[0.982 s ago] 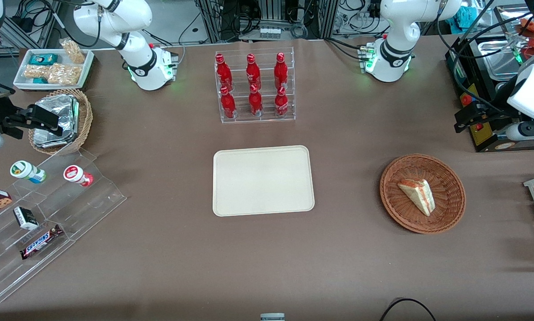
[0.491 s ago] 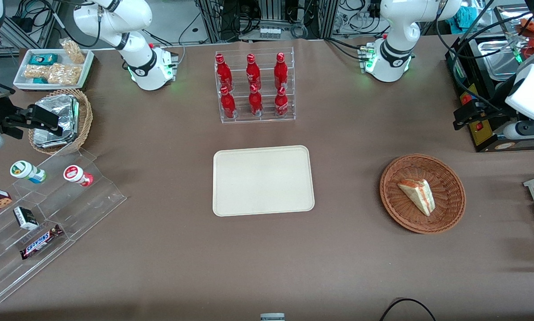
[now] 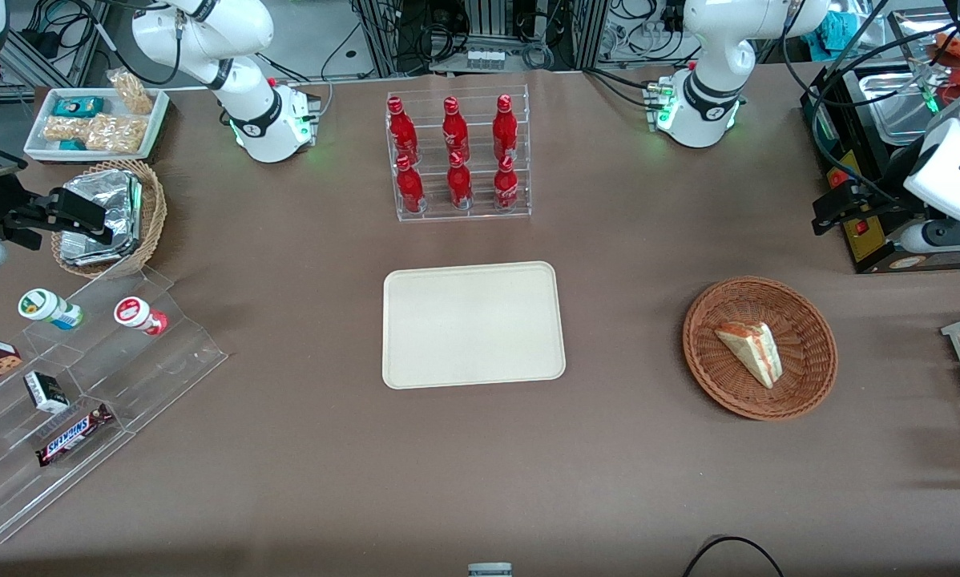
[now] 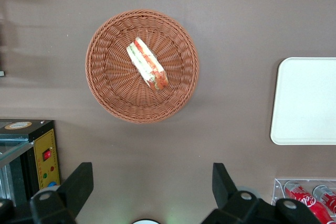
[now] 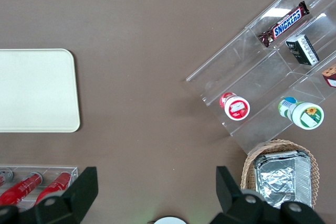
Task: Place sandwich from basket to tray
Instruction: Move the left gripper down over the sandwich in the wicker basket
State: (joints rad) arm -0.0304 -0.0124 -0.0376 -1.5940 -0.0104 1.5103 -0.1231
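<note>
Hovering high, fingers (image 4: 152,190) spread and empty | sandwich (image 4: 147,70) lies in basket (image 4: 105,82), well apart from tray (image 3: 473,324) | approach step | next I descend over the wedge, straddle it.

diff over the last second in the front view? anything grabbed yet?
Only the left arm shifted: its gripper, high near the working arm's end of the table, crept slightly farther from the front camera. Its fingers are open and empty. Nothing grabbed: the sandwich lies in the basket as before, and the tray is unchanged.
</note>
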